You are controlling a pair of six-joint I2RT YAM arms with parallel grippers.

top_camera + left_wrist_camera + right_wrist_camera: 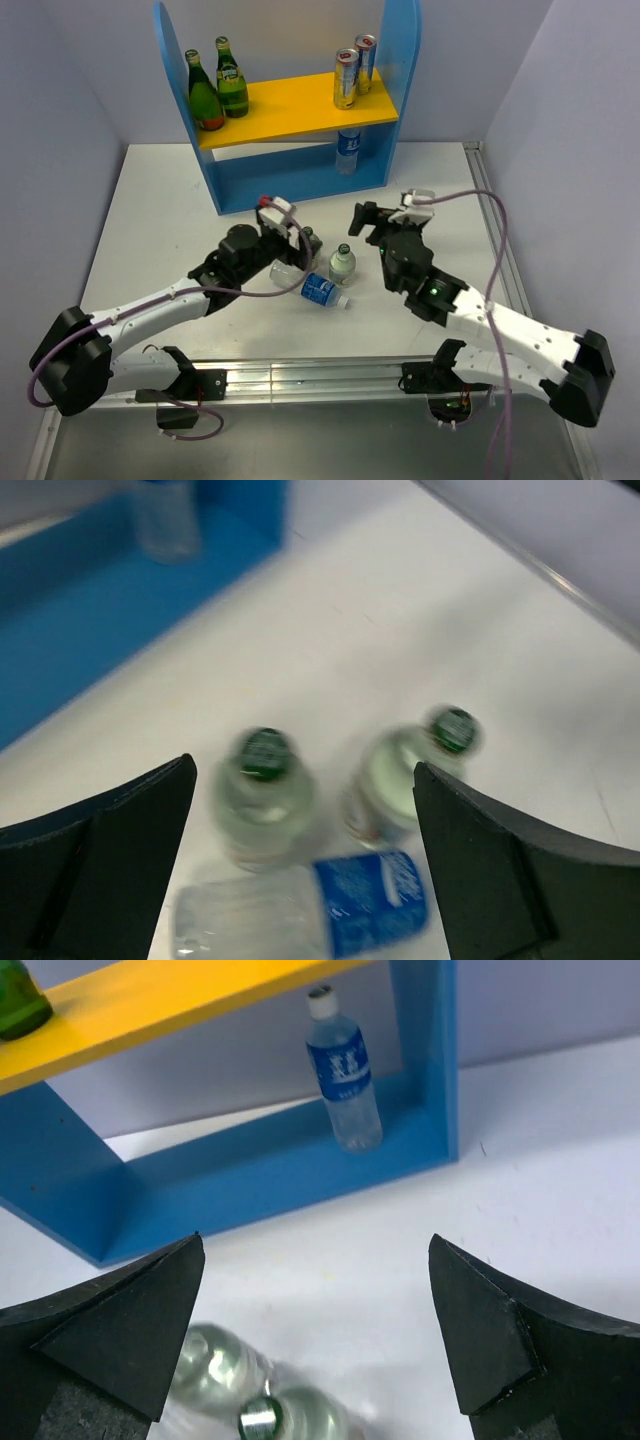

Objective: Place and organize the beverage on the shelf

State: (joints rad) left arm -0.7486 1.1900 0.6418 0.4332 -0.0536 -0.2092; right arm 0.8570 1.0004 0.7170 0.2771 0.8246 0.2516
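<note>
Shelf (403,60) at the far side of the bench (160,220) holds two green bottles (205,95) left, two cans (346,78) right on its yellow board (290,112), one water bottle (347,150) below. Nearer, three bottles (342,263) sit between the left end effector (303,780) and right end effector (315,1250), both wide, empty.

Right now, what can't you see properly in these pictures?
- Left wrist view: left standing bottle and right standing bottle are blurred, labels unreadable.
- Right wrist view: capped bottle blurred, cut off by the bottom edge.
- Top view: water bottle has its top hidden behind the yellow board.
- Top view: writing on the cans too small.
</note>
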